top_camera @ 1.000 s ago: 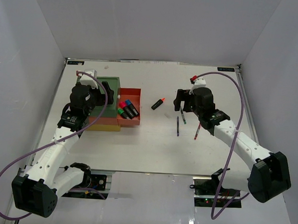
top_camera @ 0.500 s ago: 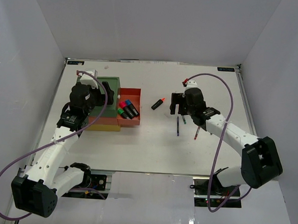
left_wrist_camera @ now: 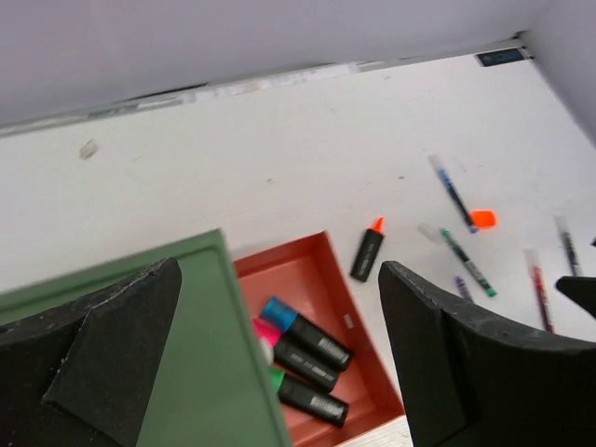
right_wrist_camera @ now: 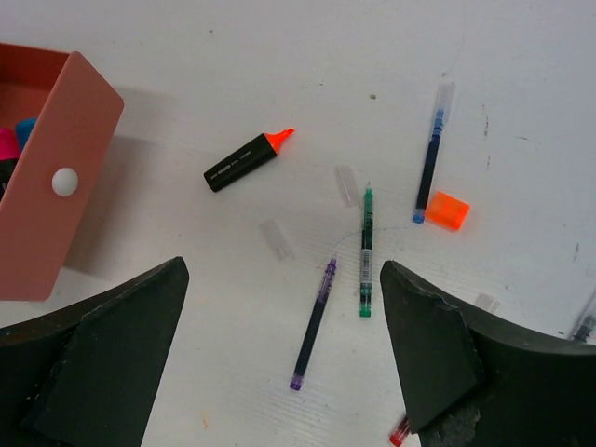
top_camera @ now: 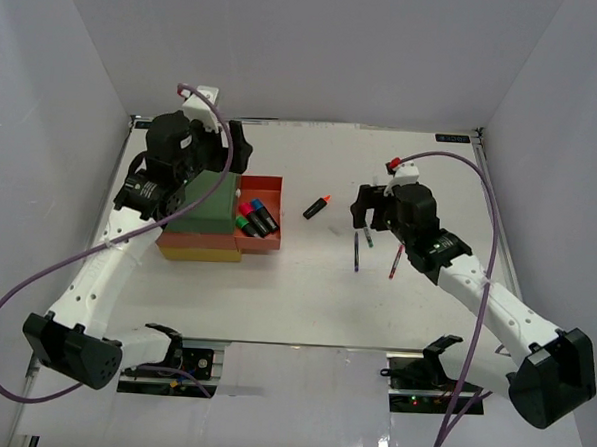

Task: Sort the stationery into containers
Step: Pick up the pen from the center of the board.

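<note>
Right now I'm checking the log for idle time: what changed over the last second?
The left pincer swung from over the drawer stack toward the far edge, baring its green top; it is open and empty. The right pincer edged left, then back, open above the pens. The red drawer, its highlighters, the loose orange highlighter and the pens stayed put.

4 highlighters [left_wrist_camera: 366,253], 5 pens [right_wrist_camera: 365,251], 1 loose orange cap [right_wrist_camera: 448,209], 1 drawer stack [top_camera: 219,214], 3 tiers.
</note>
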`<act>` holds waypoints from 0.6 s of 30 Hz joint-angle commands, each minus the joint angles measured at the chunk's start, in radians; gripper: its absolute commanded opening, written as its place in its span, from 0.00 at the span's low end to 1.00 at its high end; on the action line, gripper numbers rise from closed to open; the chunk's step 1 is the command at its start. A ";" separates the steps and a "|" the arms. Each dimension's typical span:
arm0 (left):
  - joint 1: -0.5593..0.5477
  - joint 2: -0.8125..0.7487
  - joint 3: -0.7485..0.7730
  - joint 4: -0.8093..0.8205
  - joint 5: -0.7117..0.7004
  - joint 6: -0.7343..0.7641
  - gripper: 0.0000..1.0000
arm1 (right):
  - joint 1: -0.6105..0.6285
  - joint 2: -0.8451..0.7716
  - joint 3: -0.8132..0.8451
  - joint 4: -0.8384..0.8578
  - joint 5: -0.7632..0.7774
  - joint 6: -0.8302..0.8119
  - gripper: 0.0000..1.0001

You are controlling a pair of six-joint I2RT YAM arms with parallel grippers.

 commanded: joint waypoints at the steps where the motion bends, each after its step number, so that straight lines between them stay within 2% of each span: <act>1: -0.064 0.102 0.148 -0.097 0.103 0.037 0.98 | -0.001 -0.088 -0.040 0.025 0.023 -0.021 0.90; 4: -0.177 0.205 0.261 -0.159 0.086 0.047 0.98 | -0.001 -0.147 -0.062 0.024 0.037 -0.035 0.90; 8: -0.327 0.422 0.381 -0.207 0.011 0.049 0.98 | -0.001 -0.239 -0.114 0.025 0.048 -0.039 0.90; 16: -0.365 0.723 0.582 -0.267 -0.015 0.021 0.98 | -0.001 -0.394 -0.222 0.024 0.081 -0.059 0.90; 18: -0.365 0.792 0.602 -0.273 -0.061 0.023 0.98 | -0.001 -0.440 -0.260 0.024 0.091 -0.056 0.91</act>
